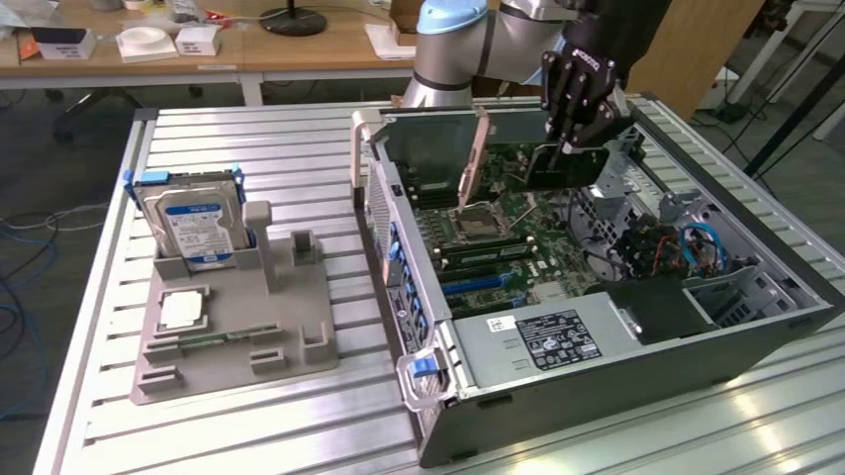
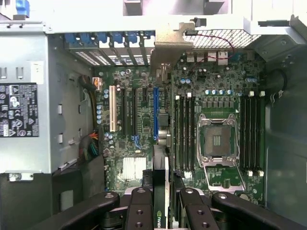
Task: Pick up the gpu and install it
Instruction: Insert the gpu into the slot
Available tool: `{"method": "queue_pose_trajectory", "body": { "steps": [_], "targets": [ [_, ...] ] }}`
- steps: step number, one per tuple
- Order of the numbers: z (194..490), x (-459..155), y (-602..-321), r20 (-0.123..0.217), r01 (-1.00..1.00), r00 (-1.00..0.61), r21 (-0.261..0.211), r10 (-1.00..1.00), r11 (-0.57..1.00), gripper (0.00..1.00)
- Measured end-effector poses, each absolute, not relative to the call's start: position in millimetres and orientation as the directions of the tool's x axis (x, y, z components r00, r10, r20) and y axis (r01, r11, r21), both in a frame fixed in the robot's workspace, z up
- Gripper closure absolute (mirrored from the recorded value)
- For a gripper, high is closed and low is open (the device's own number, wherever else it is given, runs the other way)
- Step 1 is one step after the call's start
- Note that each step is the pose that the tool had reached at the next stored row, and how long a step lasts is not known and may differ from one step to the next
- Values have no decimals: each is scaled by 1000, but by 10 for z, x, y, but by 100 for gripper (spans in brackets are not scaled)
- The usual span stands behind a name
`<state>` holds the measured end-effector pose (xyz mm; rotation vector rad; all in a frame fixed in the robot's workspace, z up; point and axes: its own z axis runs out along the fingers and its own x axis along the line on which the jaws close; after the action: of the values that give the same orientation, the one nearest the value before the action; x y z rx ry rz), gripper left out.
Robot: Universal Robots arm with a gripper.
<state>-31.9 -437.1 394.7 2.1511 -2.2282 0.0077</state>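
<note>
My gripper hangs over the open computer case, shut on the gpu. The gpu is a thin dark card, held on edge above the motherboard. In the wrist view the gpu shows edge-on between my black fingers, with my gripper clamped on it. Its silvery bracket reaches toward the case's rear slot openings. The card hovers close to the blue expansion slot, between that slot and the memory slots. I cannot tell whether it touches the board.
A grey fixture on the slatted table holds a hard drive, a processor chip and a memory stick. Inside the case are the processor socket, the power supply and cables. The case walls stand close around the card.
</note>
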Motion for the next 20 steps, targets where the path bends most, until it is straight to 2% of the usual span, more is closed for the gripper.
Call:
{"method": "queue_pose_trajectory", "body": {
  "steps": [20],
  "targets": [
    [3615, -337, -4322, 24, -999, -46, 20, -999, 46, 74]
  ]
}}
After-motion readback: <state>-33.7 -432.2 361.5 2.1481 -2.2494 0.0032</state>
